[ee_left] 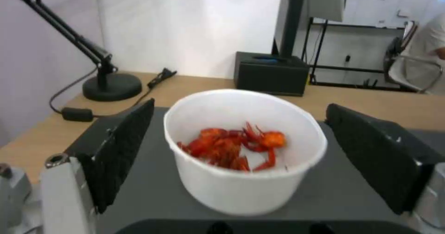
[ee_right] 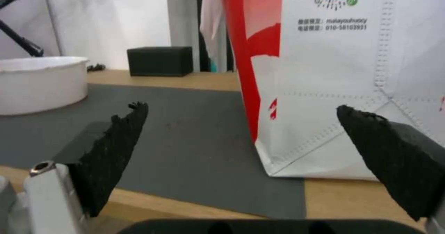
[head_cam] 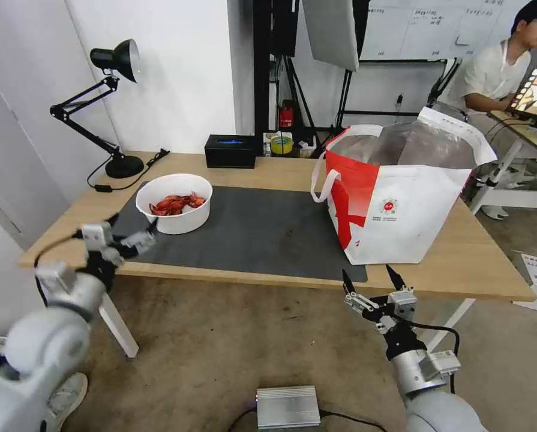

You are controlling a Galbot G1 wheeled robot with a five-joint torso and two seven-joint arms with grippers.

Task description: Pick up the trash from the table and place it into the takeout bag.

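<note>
A white round bowl (head_cam: 174, 203) of red crayfish shells, the trash in view, stands on the dark grey mat (head_cam: 250, 234) at the left of the wooden table (head_cam: 472, 264). My left gripper (head_cam: 133, 227) is open just in front of the bowl at the mat's near left corner; the left wrist view shows the bowl (ee_left: 245, 150) framed between the two fingers (ee_left: 118, 150) without contact. The red-and-white takeout bag (head_cam: 400, 198) stands open on the right of the table. My right gripper (head_cam: 370, 277) hangs open just off the table's front edge, below the bag (ee_right: 352, 81).
A black desk lamp (head_cam: 109, 108) stands at the table's back left corner with its cord on the wood. A black tissue box (head_cam: 230, 150) sits at the back edge. A silver metal box (head_cam: 288, 406) lies on the floor in front.
</note>
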